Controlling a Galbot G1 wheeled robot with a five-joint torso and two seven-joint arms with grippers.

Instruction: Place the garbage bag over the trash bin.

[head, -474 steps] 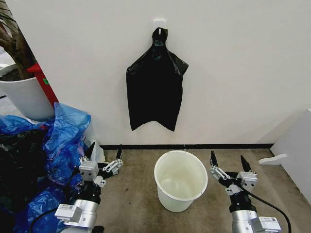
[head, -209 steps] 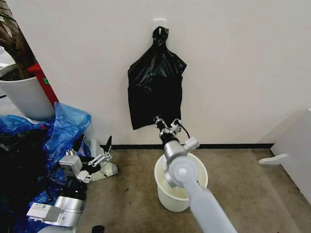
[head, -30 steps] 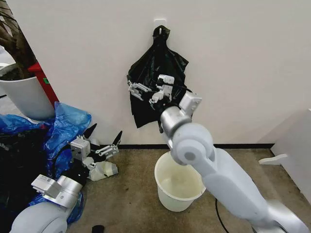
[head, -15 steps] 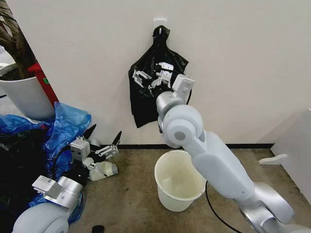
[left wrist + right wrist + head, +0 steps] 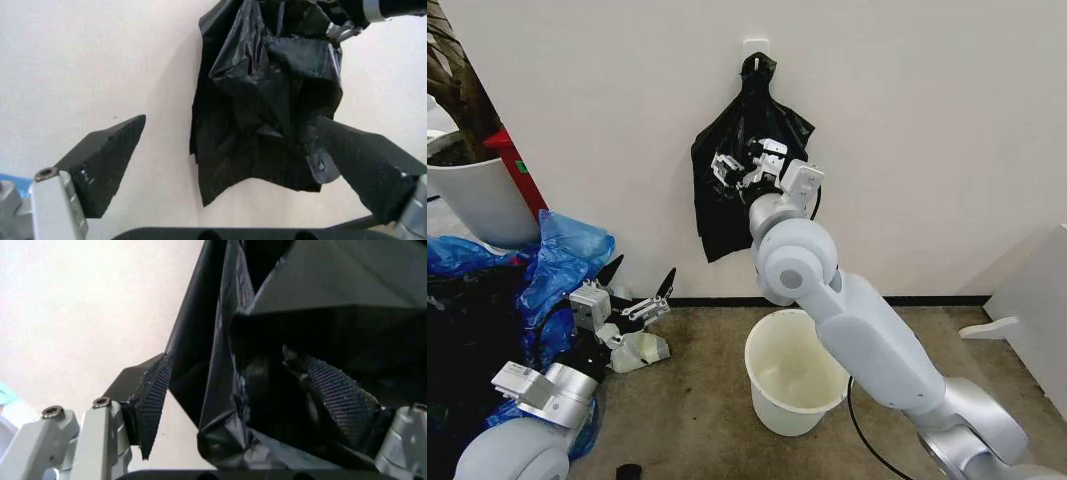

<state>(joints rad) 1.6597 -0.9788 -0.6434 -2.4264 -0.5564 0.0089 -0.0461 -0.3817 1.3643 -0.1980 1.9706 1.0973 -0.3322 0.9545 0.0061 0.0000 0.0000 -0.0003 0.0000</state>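
Right gripper (image 5: 745,165), fingers spread around the hanging garbage bag (image 5: 727,215); bag not taken, trash bin (image 5: 799,385) on the floor unlined.

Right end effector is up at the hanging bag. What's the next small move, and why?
Probably close the right end effector on the bag: its fingers are open with black film between them in the wrist view, and the bag hangs from the wall hook above the bin.

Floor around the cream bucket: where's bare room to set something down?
Bare carpet lies right of the small cream-white plastic bucket, up to the white panel, and between bucket and open left gripper. It is crowded on the left: crumpled blue plastic bags, white plant pot. The open right gripper is at the hanging glossy black garbage bag.
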